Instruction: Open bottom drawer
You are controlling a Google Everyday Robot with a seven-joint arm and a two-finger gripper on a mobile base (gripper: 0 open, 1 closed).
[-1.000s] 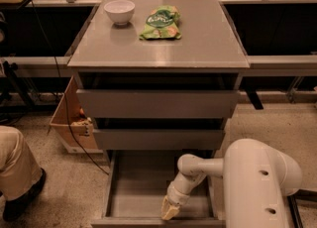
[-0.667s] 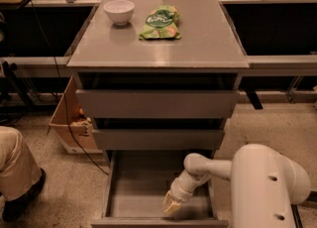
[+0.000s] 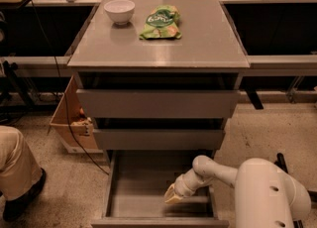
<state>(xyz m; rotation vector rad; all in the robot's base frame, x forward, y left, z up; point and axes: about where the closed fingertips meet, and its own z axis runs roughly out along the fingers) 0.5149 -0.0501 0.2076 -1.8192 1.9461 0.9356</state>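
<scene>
The grey cabinet (image 3: 158, 48) has three drawers. The bottom drawer (image 3: 148, 192) is pulled out and shows its shallow plain grey tray, empty. Its front edge (image 3: 158, 222) lies at the lower edge of the view. My gripper (image 3: 172, 197) sits inside this tray toward its right side, with the pale yellowish fingertips (image 3: 170, 199) pointing down-left, close to the tray floor. The white arm (image 3: 267, 192) comes in from the lower right. The two larger drawer fronts above, the top one (image 3: 158, 104) and the middle one (image 3: 158, 139), stand slightly out.
A white bowl (image 3: 119, 10) and a green snack bag (image 3: 161, 23) lie on the cabinet top. A cardboard box (image 3: 72, 123) stands left of the cabinet. A person's leg and shoe (image 3: 15, 172) are at the lower left. Benches run behind.
The arm has shifted a little to the right and the gripper has moved slightly within the open bottom drawer. The drawer itself stays pulled out.
</scene>
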